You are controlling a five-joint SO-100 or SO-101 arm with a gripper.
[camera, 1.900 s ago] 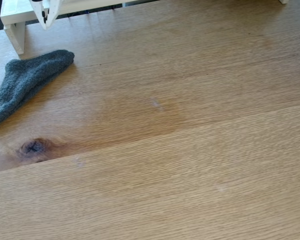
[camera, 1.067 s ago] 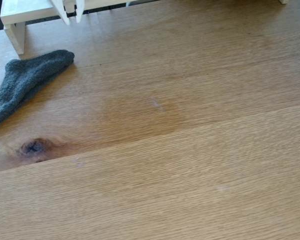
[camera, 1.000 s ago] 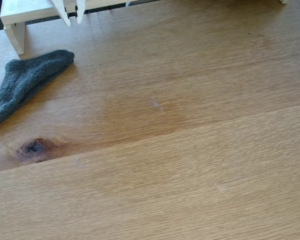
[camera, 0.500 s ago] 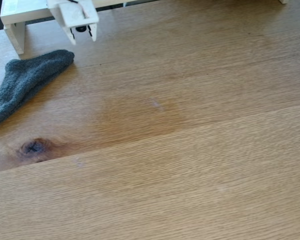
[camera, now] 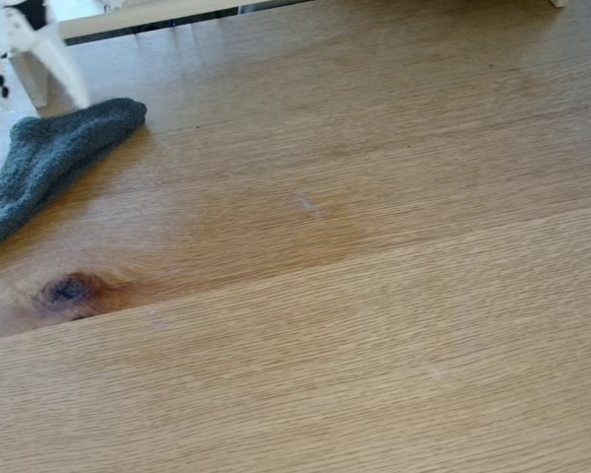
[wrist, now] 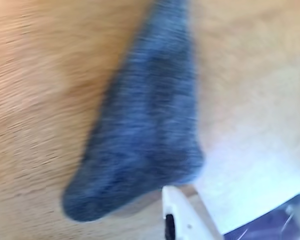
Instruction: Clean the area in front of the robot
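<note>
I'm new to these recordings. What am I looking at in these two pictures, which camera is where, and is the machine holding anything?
The machine is a small white plastic robot arm ending in a two-finger gripper, blurred at the fixed view's top left. That camera stands still, looking down on the light-brown oak-grain wooden surface. The other camera rides on the arm's wrist, so one of the white fingers pokes in at the bottom. On the wood lies a dark grey fuzzy cloth, seen close up in the wrist view. There is also a dark knot. The fingers look spread and nothing is held; the gripper is just above the cloth.
</note>
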